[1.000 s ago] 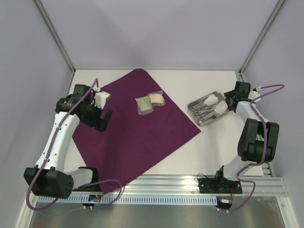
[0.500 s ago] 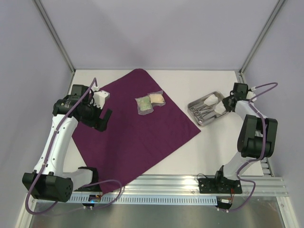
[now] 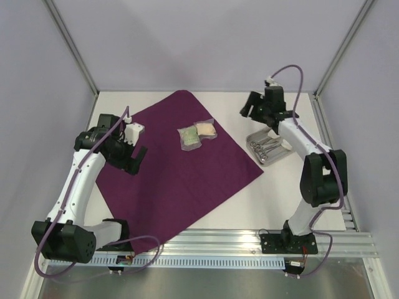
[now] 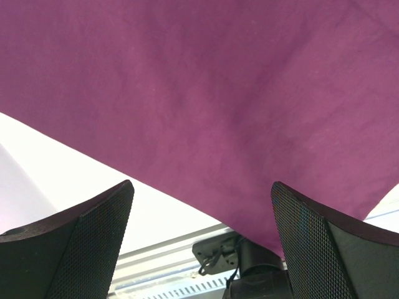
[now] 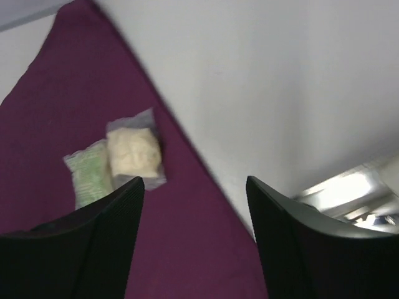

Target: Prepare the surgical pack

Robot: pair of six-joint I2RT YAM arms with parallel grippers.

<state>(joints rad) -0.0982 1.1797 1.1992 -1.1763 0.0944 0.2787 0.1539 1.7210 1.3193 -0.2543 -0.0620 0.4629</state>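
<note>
The deep-purple cloth (image 3: 181,171) lies spread flat as a diamond on the white table. Two clear packets lie on its upper part: a green one (image 3: 189,138) and a cream one (image 3: 206,129). The steel tray (image 3: 277,152) sits right of the cloth with metal forceps (image 3: 265,148) in it; my right arm hides its far part, and some white gauze shows. My left gripper (image 3: 134,159) is open and empty above the cloth's left side (image 4: 218,93). My right gripper (image 3: 249,107) is open and empty, raised behind the tray, looking at both packets (image 5: 132,152) and the cloth (image 5: 187,268).
Grey walls and metal frame posts (image 3: 72,53) close the back and sides. The aluminium rail (image 3: 237,249) with the arm bases runs along the near edge and shows in the left wrist view (image 4: 168,274). Bare white table (image 3: 274,199) lies in front of the tray.
My right arm has swung from the tray's right side up and left to behind the tray, still covering the tray's right edge and covering its far part. My left arm has hardly moved.
</note>
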